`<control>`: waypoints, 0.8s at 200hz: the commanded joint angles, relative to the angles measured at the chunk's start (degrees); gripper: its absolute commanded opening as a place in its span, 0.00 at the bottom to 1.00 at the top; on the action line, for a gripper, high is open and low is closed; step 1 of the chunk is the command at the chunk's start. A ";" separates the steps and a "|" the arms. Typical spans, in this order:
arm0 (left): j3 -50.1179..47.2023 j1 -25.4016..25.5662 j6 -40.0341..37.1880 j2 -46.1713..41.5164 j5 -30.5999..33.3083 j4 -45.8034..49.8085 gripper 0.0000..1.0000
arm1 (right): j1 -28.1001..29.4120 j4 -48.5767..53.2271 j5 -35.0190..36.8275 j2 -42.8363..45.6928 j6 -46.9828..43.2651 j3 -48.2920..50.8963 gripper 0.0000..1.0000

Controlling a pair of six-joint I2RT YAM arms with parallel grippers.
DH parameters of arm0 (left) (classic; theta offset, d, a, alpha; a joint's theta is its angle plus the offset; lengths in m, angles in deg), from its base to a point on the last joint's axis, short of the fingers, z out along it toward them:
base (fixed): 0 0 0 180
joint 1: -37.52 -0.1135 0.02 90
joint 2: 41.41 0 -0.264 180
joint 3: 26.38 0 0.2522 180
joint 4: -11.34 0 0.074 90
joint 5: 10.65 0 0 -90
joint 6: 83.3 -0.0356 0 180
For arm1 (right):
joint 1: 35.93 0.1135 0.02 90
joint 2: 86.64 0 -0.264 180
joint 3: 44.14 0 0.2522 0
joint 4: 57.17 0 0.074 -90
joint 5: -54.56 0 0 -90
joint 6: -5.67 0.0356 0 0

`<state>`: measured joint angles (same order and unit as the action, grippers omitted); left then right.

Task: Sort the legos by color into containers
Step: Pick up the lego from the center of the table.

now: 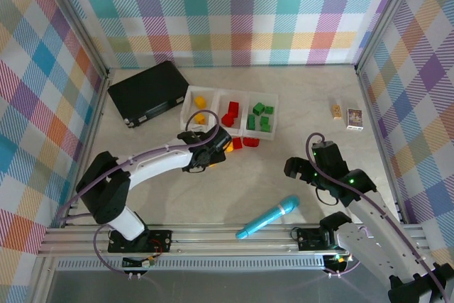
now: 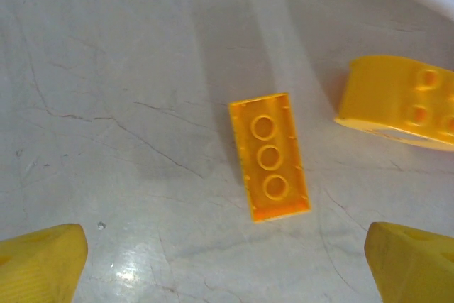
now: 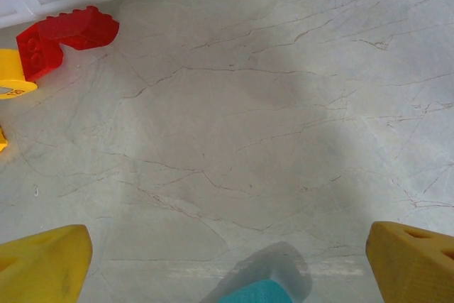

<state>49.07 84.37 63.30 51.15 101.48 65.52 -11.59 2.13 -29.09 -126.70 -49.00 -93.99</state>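
A yellow plastic brick lay hollow side up on the table, its long axis pointing away from the left hand, whose fingertips were spread wide, clear of it. A rounded studded yellow brick sat nearby. The right hand gaped over cream, finely veined tabletop, with plaid cloth walls around.

White arms with black joints; purple cables; yellow fingertips.

The left arm reaches forward. The left end effector points down, its yellow fingers spread wide. The right arm is bent, and the right end effector is spread wide too, maybe leaning left.
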 commanded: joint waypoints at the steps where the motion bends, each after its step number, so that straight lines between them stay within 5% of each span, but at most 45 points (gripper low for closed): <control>1: -0.55 0.10 6.12 2.58 2.31 1.53 1.00 | -0.30 0.35 -0.59 1.08 0.18 0.71 0.99; 101: 2.73 1.05 5.28 8.94 -0.59 -2.55 1.00 | -0.30 0.01 -1.27 1.98 0.53 1.34 0.99; 160: 4.71 0.96 3.97 11.84 -0.12 -3.69 0.92 | -0.25 -0.02 -1.15 2.17 0.38 1.30 0.99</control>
<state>51.85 84.92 68.15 61.31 100.89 62.00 -11.59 2.13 -29.57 -125.04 -49.00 -93.16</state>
